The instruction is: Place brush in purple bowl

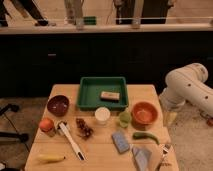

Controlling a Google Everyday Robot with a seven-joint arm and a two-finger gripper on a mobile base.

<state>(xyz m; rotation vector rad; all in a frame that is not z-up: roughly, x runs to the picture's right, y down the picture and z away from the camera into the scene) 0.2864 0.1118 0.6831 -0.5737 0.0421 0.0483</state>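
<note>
The brush (70, 141) lies flat on the wooden table (102, 152) at the front left. Its white handle runs diagonally, with the wider head toward the back left and the dark tip toward the front. The purple bowl (58, 105) sits upright and empty at the table's left, just behind the brush head. My white arm (186, 86) bends in from the right, beside the table's far right corner. The gripper is open and raised, and nothing touches the brush or the bowl.
A green tray (83, 95) holding a tan block (110, 95) stands at the back centre. Also on the table are an orange bowl (145, 113), a white cup (102, 115), an orange fruit (46, 124), a banana (50, 158), a blue sponge (120, 141), a green pepper (145, 136) and a fork (164, 152).
</note>
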